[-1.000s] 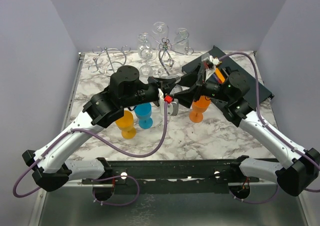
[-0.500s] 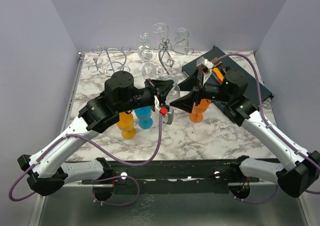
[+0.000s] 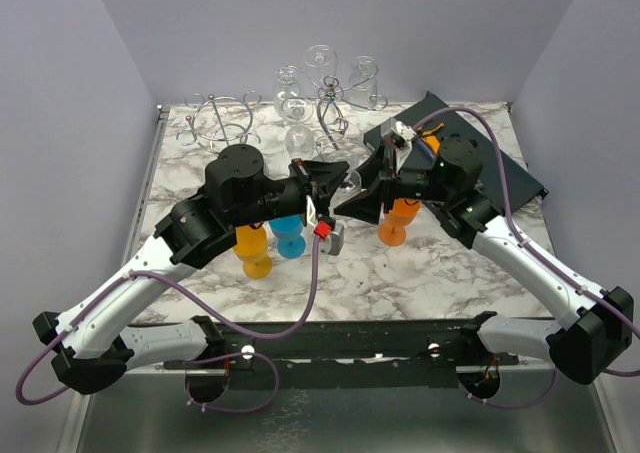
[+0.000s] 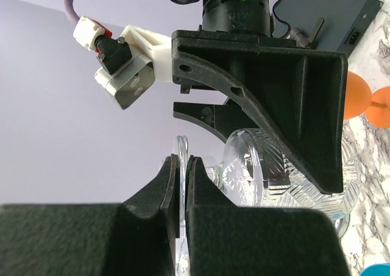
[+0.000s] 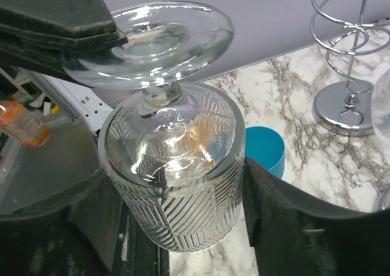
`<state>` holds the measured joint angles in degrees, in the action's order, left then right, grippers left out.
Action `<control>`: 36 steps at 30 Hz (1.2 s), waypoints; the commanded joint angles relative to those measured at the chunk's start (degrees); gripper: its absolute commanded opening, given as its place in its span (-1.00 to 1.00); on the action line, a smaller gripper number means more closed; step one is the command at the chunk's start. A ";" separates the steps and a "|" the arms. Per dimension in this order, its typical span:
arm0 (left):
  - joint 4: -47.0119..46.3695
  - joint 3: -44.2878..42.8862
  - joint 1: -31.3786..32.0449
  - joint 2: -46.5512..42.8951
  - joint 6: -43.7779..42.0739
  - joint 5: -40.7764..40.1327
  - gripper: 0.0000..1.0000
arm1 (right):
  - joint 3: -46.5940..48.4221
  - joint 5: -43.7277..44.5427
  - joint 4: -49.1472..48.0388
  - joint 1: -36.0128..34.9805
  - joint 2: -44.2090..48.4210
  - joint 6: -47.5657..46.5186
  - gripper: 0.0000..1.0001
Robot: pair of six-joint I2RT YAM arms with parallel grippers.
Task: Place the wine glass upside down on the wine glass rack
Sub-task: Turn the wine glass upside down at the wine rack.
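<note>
— What did the left gripper (image 4: pixel 181 169) hold?
— It was pinched shut on the wine glass (image 5: pixel 173 166) by its foot.
— And the right gripper (image 5: pixel 177 194)?
— Its fingers (image 5: pixel 286 227) were spread round the bowl, at its sides. I couldn't tell whether they were clamped. The wire rack (image 5: pixel 344 102) stood well beyond.

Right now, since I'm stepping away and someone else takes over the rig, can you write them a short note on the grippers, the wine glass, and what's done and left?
Left gripper: shut on the foot of the wine glass, holding it in the air.
Right gripper: fingers either side of the bowl; firm grip not clear.
Rack: at the back of the table, glass not on it.
Done: glass lifted, hand-over begun.
Left: secure the right grip, release the left, hang the glass upside down on the rack.
</note>
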<state>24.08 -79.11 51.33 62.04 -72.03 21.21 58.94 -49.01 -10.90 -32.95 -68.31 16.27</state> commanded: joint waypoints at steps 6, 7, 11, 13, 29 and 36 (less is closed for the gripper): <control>-4.83 -0.22 0.75 -1.49 -1.53 1.87 -0.49 | -1.36 5.77 0.50 -0.03 0.75 -3.12 -0.69; -4.95 -0.03 0.78 -1.48 -1.44 1.75 -0.18 | -1.90 8.57 -0.04 0.04 1.31 -3.29 -0.80; -5.45 1.14 0.81 -1.65 -1.88 0.96 0.37 | -5.34 15.77 -4.99 0.00 3.90 -3.64 -0.99; -5.53 1.61 0.79 -1.77 -1.74 0.02 0.71 | -6.54 18.58 -6.71 0.00 4.66 -4.08 -0.99; -4.30 1.45 0.79 -6.72 15.81 -22.35 0.98 | -4.92 25.85 -10.46 5.31 -1.11 -7.58 -0.99; -0.22 3.00 0.78 -9.29 20.19 -31.15 0.98 | -0.84 20.32 -12.57 8.80 -7.09 -6.79 -0.99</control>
<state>20.60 -76.71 51.88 54.94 -56.49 -1.63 53.45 -24.36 -16.82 -25.17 -73.34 9.04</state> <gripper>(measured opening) 0.987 0.691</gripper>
